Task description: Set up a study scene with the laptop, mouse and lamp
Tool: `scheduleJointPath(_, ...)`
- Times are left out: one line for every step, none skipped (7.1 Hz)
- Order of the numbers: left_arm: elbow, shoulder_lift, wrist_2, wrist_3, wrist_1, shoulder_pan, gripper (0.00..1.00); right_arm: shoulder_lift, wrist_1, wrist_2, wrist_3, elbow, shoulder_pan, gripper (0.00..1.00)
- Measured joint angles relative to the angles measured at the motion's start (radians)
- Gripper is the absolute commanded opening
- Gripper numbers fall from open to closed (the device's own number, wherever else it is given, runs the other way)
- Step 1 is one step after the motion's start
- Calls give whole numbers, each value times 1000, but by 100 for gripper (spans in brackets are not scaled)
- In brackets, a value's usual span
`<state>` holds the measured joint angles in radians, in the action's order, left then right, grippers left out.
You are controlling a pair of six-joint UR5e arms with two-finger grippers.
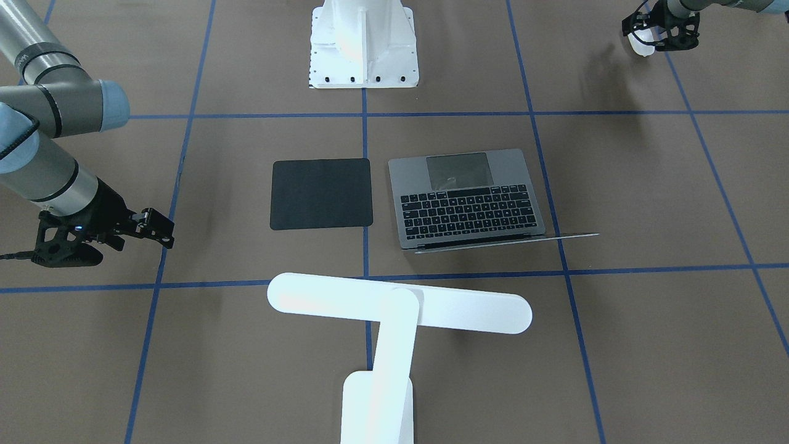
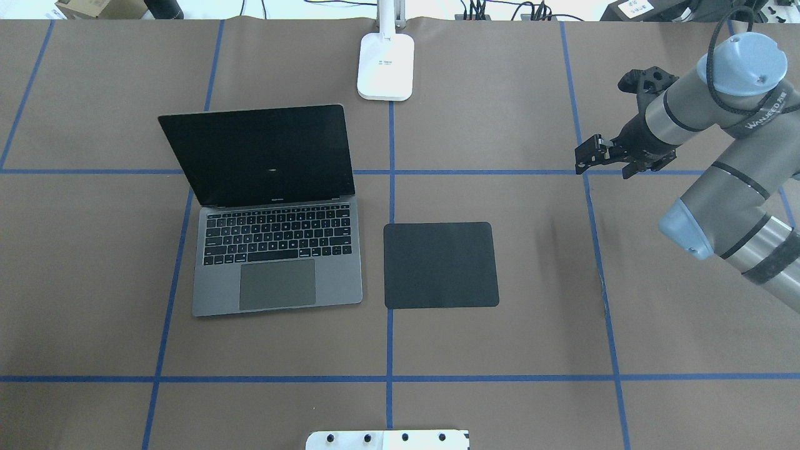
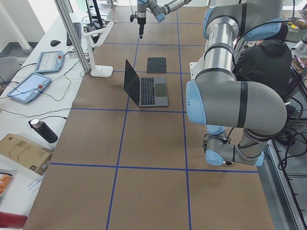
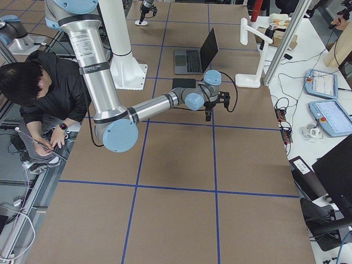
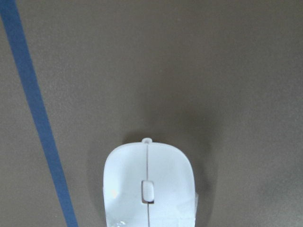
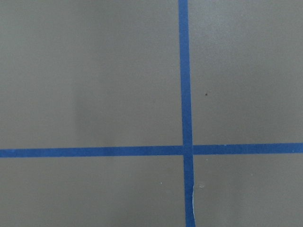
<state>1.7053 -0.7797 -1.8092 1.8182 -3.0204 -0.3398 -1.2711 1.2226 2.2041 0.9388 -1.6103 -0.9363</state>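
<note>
The laptop (image 2: 275, 262) stands open left of centre, screen up, keyboard towards me; it also shows in the front view (image 1: 468, 203). The white lamp (image 1: 400, 302) stands at the table's far edge behind it, its base (image 2: 385, 62) on the centre line. My left gripper (image 1: 653, 38) is at the near left corner, wide open just above the white mouse (image 1: 642, 48) on the table; the left wrist view shows the mouse (image 5: 148, 189) from above. My right gripper (image 2: 590, 156) hovers over the right side of the table, jaws wide open and empty.
A black square mat (image 2: 439, 265) lies right of the laptop. The white ribbed pedestal (image 1: 363, 43) stands at the near centre edge. Blue tape lines (image 6: 185, 113) cross the brown table. A person (image 4: 38, 88) sits beside the robot's base.
</note>
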Motion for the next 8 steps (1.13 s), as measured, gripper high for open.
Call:
scheduleJointPath(-6,-2,2,0,0,-3,100,0,0,-4,0,0,2,99)
scheduleJointPath(-13,-7,3,1,0,-6,100,0,0,-11,0,-1,3,99)
scheduleJointPath(-19,-11,3,1,0,-13,100,-1,0,-14,0,-2,3,99)
scheduleJointPath(-25,-18,3,2,0,-22,100,-1,0,-16,0,-4,4,99)
scheduleJointPath(-31,-29,3,6,0,-27,100,-1,0,-17,0,-4,4,99)
scheduleJointPath(-35,-37,3,10,0,-30,100,-1,0,-18,0,-5,4,99)
scheduleJointPath(-38,-40,4,12,0,-31,100,-1,0,-19,0,-4,4,99)
scheduleJointPath(-40,-42,4,13,0,-32,99,-1,0,-22,0,-4,4,99)
